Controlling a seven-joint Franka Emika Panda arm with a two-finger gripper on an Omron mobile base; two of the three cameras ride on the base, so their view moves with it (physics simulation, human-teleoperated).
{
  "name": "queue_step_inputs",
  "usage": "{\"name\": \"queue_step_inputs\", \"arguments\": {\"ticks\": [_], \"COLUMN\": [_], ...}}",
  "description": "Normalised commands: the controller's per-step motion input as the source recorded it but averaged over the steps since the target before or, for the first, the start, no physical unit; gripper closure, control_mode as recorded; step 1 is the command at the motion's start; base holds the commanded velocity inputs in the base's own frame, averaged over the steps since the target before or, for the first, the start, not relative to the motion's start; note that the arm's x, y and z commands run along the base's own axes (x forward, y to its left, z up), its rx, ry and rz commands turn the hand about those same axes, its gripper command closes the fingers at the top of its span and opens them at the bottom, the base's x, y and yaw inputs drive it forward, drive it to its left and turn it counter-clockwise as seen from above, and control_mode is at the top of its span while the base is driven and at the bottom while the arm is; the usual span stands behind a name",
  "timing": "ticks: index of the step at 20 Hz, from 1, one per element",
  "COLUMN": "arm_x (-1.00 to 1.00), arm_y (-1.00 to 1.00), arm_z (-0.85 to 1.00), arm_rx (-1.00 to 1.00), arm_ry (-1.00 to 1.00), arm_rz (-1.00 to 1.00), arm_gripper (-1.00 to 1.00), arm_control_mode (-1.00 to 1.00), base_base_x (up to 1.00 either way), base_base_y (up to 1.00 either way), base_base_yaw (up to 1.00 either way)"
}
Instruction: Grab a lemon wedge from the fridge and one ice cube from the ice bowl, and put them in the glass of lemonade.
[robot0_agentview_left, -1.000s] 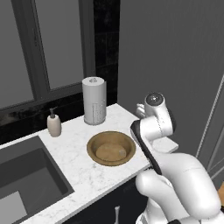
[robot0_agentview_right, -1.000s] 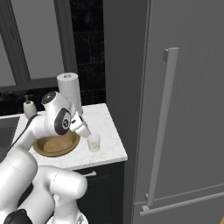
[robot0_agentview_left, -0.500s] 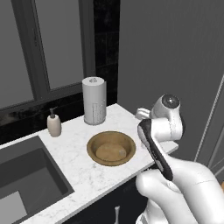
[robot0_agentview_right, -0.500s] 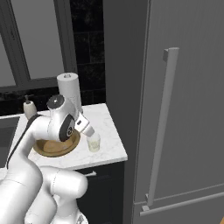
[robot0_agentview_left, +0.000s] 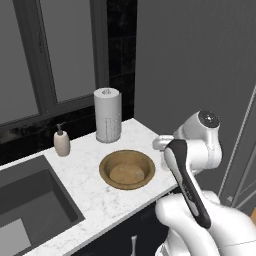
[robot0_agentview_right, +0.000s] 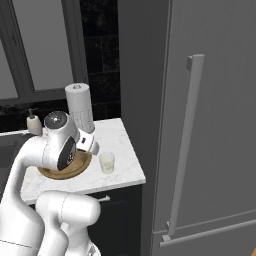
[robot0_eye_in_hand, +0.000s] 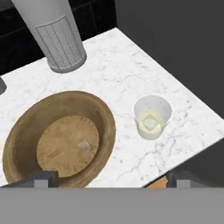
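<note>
Hand (robot0_eye_in_hand: 111, 181) is wide open w/ nothing in it. Glass of lemonade (robot0_eye_in_hand: 151, 117) sits just right of center on the surface, ice bowl (robot0_eye_in_hand: 59, 138) to its left.

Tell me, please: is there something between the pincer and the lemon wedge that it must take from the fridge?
Yes. The fridge door is closed, so the lemon wedge stays hidden behind it. The open pincer hangs over the counter between the ice bowl and the glass of lemonade.
</note>
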Motion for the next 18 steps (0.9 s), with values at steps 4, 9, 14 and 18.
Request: {"name": "queue_step_inputs", "arguments": {"ticks": [4, 9, 14, 18], "arm_x": [-0.86, -0.49, 0.00, -0.54], "arm_y": [0.05, -0.11, 0.00, 0.00], "arm_z": [0.03, 0.00, -0.03, -0.36], "arm_rx": [-0.17, -0.03, 0.00, 0.00], "arm_ry": [0.00, 0.00, 0.00, 0.01], "arm_rz": [0.05, 0.00, 0.00, 0.11], "arm_gripper": [-1.00, -1.00, -1.00, -1.00], "arm_control_mode": [-1.00, -1.00, -1.00, -1.00], "base_base_x": [0.00, 0.00, 0.00, 0.00], "base_base_y": [0.00, 0.00, 0.00, 0.00], "base_base_yaw": [0.00, 0.00, 0.00, 0.00]}}
